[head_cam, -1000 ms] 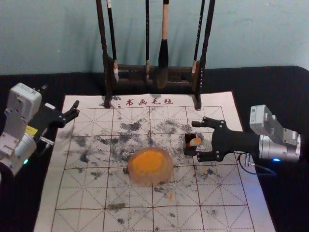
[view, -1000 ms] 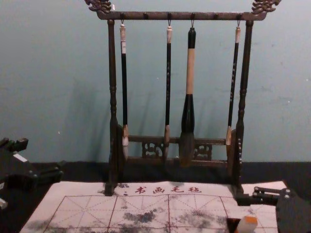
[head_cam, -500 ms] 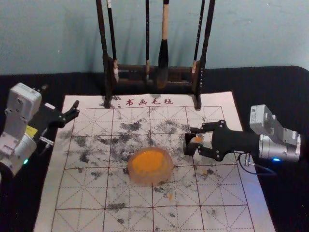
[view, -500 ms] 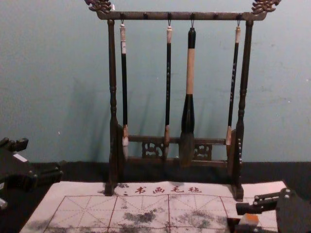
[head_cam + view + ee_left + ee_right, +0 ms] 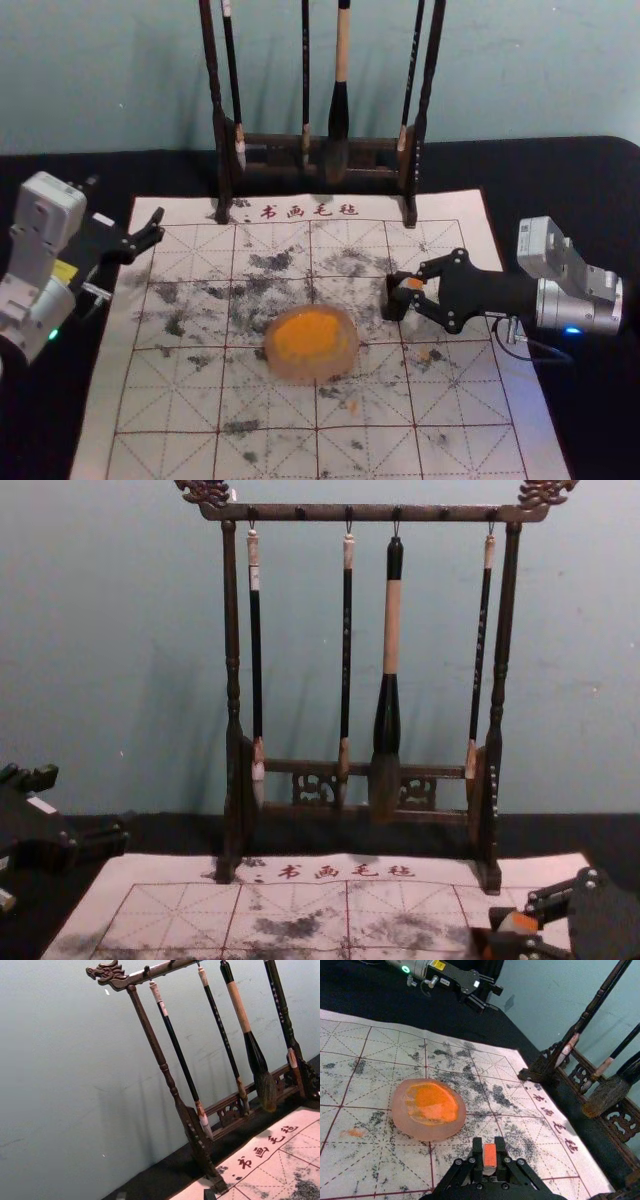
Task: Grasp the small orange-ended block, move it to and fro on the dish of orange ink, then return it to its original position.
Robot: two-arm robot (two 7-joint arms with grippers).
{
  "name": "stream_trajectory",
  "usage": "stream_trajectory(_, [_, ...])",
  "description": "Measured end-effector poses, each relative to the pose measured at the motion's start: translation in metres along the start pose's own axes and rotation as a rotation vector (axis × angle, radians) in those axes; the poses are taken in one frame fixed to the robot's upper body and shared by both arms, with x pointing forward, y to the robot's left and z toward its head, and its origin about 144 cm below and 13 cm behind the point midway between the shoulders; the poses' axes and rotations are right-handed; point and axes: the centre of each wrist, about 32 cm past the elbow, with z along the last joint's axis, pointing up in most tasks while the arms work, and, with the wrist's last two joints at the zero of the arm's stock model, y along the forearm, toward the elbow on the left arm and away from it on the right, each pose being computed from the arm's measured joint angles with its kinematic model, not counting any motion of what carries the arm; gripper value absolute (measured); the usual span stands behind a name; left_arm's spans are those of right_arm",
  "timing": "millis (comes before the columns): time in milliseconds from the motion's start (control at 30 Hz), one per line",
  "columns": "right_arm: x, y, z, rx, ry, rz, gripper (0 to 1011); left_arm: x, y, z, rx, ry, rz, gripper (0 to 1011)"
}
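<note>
Bluish-grey wall [image 5: 500, 70] is rising behind a dark surface [image 5: 590, 190], where a gridded, ink-smudged mat [image 5: 180, 410] is lying. In the head view, the right gripper [image 5: 410, 286] is clenching the small orange-ended block [image 5: 413, 284] between its fingertips. Just under them, a small dark holder [image 5: 392, 303] is sitting on the mat; whether the block is touching it, I cannot tell. To the left of this gripper and nearer the robot, the dish of orange ink [image 5: 333, 367] is resting on the mat. Beyond the gripper, further left, a dark wooden rack [image 5: 270, 141] is standing with brushes [image 5: 340, 110] hanging from it. The left gripper [image 5: 125, 200] is idling over the mat's far left corner, its fingers spreading apart.

In the chest view, the right gripper is reaching in at the lower right corner, with the block's orange end poking up between its fingertips. The rack is standing beyond it and to its left.

In the left wrist view, the left gripper's two tips are just peeking in, well apart, with the rack and brushes rising beyond them.

In the right wrist view, both fingers are pressing on the block's sides, and the dish is lying ahead of them.
</note>
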Motion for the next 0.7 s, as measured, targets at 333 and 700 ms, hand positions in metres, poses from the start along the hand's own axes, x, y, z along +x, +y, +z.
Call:
stream_trajectory(333, [0.0, 0.0, 0.002, 0.018, 0.025, -0.017, 134, 0.0, 0.0, 0.0, 0.0, 0.0, 0.0, 1001])
stream_trajectory(700, [0.004, -0.007, 0.018, 0.069, 0.064, -0.013, 134, 0.0, 0.0, 0.0, 0.0, 0.0, 0.0, 1001])
